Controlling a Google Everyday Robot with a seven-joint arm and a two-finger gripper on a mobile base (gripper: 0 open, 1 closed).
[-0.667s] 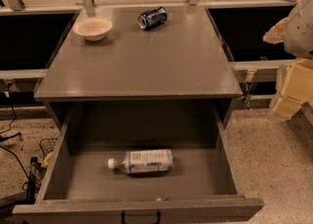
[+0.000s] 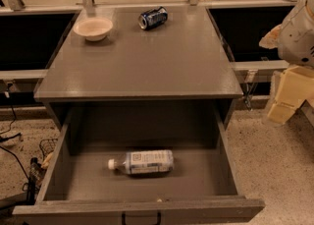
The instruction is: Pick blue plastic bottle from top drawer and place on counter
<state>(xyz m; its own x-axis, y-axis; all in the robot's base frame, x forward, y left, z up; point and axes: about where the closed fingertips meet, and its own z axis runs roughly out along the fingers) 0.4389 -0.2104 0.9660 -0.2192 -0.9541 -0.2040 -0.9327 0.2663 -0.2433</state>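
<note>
Items I log:
- Top drawer (image 2: 55, 180): pulled open.
- Blue plastic bottle (image 2: 143, 162): lying on its side on the drawer floor, cap to the left.
- Counter (image 2: 147, 67): carries a pale bowl (image 2: 93, 27) at back left and a dark blue can (image 2: 152, 17) on its side near back centre.
- Gripper (image 2: 287, 96): at the right, beside the cabinet and well apart from the bottle. I cannot tell whether it is released or clenched.

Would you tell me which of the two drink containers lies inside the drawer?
The blue plastic bottle, white-capped, in the top drawer; the soda can lies on the counter. The gripper hangs beyond the counter's right edge.
</note>
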